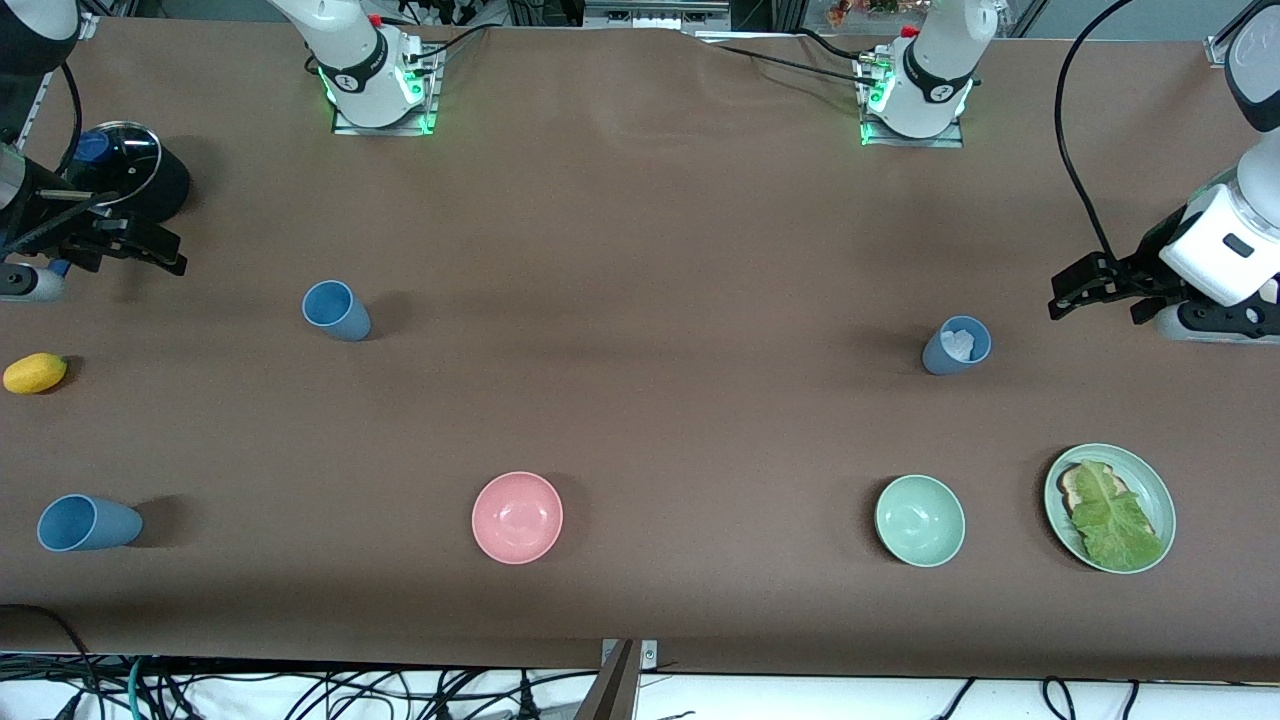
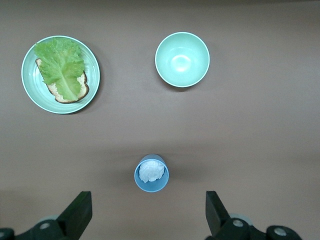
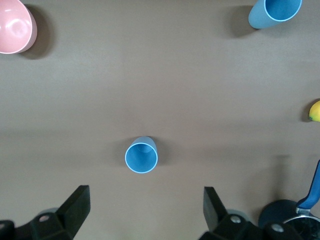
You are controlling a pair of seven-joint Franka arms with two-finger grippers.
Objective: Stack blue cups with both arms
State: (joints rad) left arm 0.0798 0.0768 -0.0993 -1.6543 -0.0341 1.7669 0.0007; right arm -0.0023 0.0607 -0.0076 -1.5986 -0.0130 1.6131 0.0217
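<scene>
Three blue cups stand upright on the brown table. One blue cup (image 1: 336, 310) (image 3: 141, 155) is toward the right arm's end, and a second blue cup (image 1: 88, 523) (image 3: 275, 12) is nearer the front camera at that end. A greyer blue cup (image 1: 940, 358) (image 2: 151, 186) toward the left arm's end holds crumpled white paper. My right gripper (image 1: 140, 250) (image 3: 145, 212) hovers open and empty over the table beside the pot. My left gripper (image 1: 1095, 295) (image 2: 147, 215) hovers open and empty over the table beside the paper-filled cup.
A black pot with a glass lid (image 1: 125, 170) (image 3: 295, 215) and a yellow lemon (image 1: 35, 373) (image 3: 315, 111) lie at the right arm's end. A pink bowl (image 1: 517, 517) (image 3: 15, 25), a mint-green bowl (image 1: 920, 520) (image 2: 182, 59) and a green plate (image 1: 1158, 490) (image 2: 92, 75) with lettuce on bread sit nearer the front camera.
</scene>
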